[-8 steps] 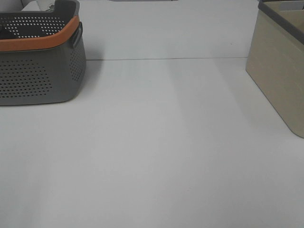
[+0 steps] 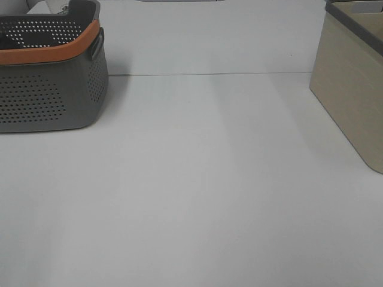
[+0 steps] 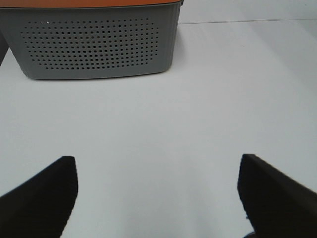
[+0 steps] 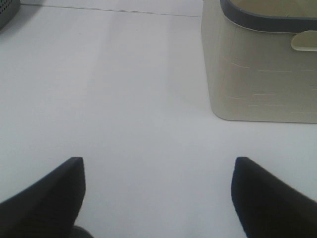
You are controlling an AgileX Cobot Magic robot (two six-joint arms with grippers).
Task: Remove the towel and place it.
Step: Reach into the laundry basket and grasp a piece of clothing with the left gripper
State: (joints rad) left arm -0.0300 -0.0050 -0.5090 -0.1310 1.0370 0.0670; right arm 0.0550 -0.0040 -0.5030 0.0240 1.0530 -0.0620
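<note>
The grey perforated basket (image 2: 54, 95) with an orange rim stands at the back left of the white table. Something dark lies inside it (image 2: 11, 37), but I cannot tell whether it is the towel. Neither arm shows in the high view. In the left wrist view my left gripper (image 3: 157, 163) hovers over bare table, facing the basket's wall (image 3: 94, 47), open with nothing between its fingers. In the right wrist view my right gripper (image 4: 157, 162) is also open and holds nothing, over bare table a short way from the beige bin.
A beige bin (image 2: 350, 101) with a dark grey rim stands at the right edge of the table, also seen as the bin (image 4: 257, 74) in the right wrist view. A seam in the tabletop (image 2: 209, 74) runs across the back.
</note>
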